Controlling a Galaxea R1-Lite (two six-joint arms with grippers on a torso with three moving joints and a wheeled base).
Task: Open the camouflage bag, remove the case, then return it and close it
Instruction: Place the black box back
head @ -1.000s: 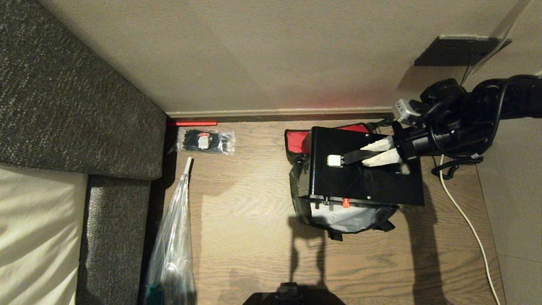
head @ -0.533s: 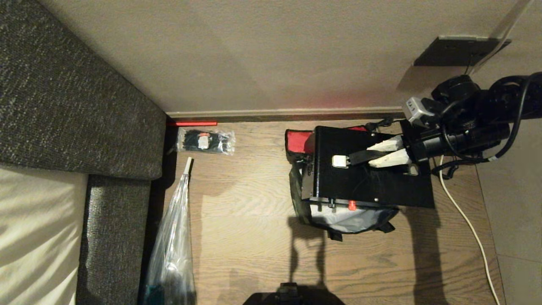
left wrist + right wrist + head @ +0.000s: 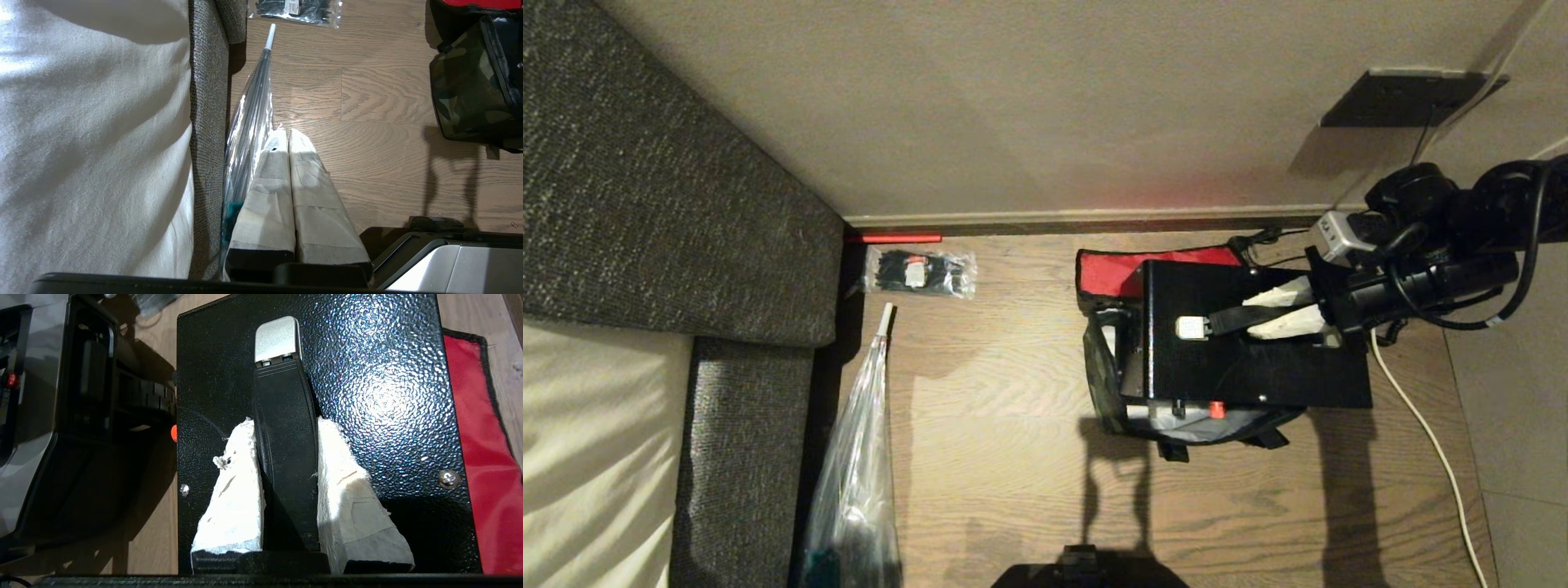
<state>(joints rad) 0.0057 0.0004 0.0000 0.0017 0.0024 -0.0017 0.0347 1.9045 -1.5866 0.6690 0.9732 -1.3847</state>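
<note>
The black case (image 3: 1258, 367) hangs over the open camouflage bag (image 3: 1104, 384) on the wooden floor and hides most of its mouth. Behind the case the bag's red lid lining (image 3: 1112, 273) shows, and along the case's front edge a strip of pale grey interior (image 3: 1201, 426). My right gripper (image 3: 1248, 317) reaches in from the right, shut on the case's black handle (image 3: 286, 457), with one white padded finger on each side. In the right wrist view, right gripper (image 3: 286, 421) sits over the case's glittery top (image 3: 388, 396). The left gripper (image 3: 286, 132) is parked, shut and empty, near the sofa.
A dark grey sofa (image 3: 686, 163) fills the left. Beside it lie a long clear plastic sleeve (image 3: 858, 457) and a clear packet of black ties (image 3: 919, 273). A white cable (image 3: 1421, 425) runs along the floor on the right. The wall (image 3: 1054, 122) stands just behind the bag.
My right gripper has carried the case to the right and slightly toward me, so more of the red lid lining shows. The left arm has not moved.
</note>
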